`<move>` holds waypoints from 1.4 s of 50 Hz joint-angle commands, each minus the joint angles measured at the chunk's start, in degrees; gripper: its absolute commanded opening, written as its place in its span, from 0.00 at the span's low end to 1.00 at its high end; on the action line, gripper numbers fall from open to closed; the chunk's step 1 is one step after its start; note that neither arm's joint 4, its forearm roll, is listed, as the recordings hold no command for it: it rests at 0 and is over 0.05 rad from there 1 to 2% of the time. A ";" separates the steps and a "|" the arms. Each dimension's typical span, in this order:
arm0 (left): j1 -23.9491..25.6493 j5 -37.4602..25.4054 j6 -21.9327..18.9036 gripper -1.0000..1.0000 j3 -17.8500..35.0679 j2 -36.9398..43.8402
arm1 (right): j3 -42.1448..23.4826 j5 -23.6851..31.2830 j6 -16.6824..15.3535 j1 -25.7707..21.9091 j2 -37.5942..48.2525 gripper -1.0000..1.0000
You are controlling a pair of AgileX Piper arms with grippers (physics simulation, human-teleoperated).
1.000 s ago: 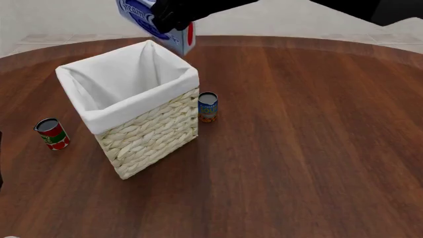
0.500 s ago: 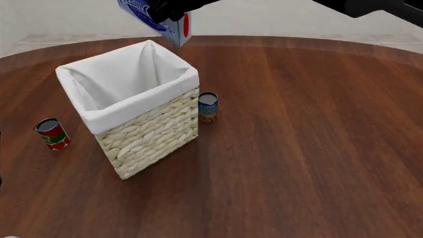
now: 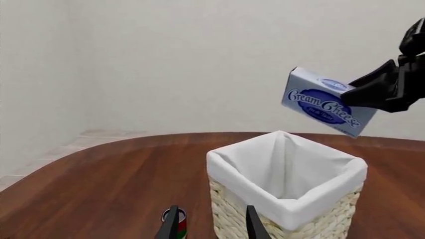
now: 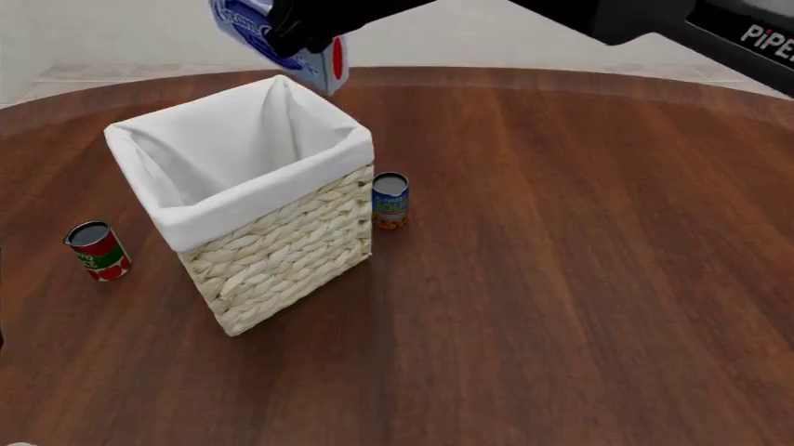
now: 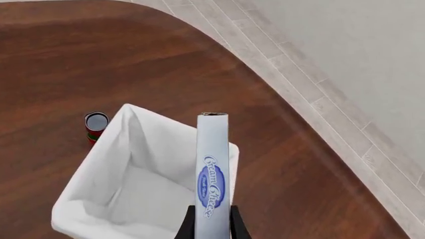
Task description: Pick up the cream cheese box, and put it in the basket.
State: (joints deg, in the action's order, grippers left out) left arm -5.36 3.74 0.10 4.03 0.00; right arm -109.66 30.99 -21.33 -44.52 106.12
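— What is the right gripper (image 4: pixel 297 23) doing?

— It is pinching the cream cheese box (image 4: pixel 275 39) between its black fingers, holding it tilted in the air above the far corner of the basket (image 4: pixel 279 243), clear of the rim. In the right wrist view the fingers (image 5: pixel 190 226) are pressing on both broad faces of the box (image 5: pixel 213 174), which is showing its narrow edge.

— And the materials?

— The basket is looking tall and square, cream wicker woven in thick bands, with a smooth white cloth liner (image 4: pixel 236 153) folding over its rim. The box is a flat pale blue-white carton with a red end. The table (image 4: pixel 583 279) is showing dark wood grain.

— Any writing?

— "Cream Cheese" in dark blue script is reading clearly in the left wrist view (image 3: pixel 325 102), across a blue oval. White letters, "PIPER" as far as they show, are appearing on the right arm (image 4: pixel 670 17).

— What is only one view giving?

— The front view alone is showing a blue-and-orange can (image 4: pixel 390 201) just beside the basket. A red can (image 4: pixel 99 250) is standing well apart on the other side.

— The left gripper (image 3: pixel 211 226)?

— Its fingertips are standing apart, holding nothing.
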 commanded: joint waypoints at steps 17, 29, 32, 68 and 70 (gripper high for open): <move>-0.65 0.10 0.17 1.00 0.27 0.00 | -5.76 1.14 0.78 0.03 4.29 0.00; -0.70 -0.22 0.41 1.00 0.73 0.00 | -8.12 1.65 0.81 0.38 6.68 0.00; -0.75 -0.29 0.45 1.00 0.85 0.00 | -8.42 1.72 0.89 0.35 7.02 0.00; -1.43 -0.93 1.12 1.00 2.28 0.00 | -7.73 0.68 2.16 -0.60 8.59 0.00; -1.44 -0.97 1.11 1.00 2.34 0.00 | -7.67 0.60 2.21 -0.59 8.67 0.00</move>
State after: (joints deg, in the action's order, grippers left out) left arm -6.67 2.98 1.10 5.95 0.01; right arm -116.94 32.04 -20.13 -45.06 114.73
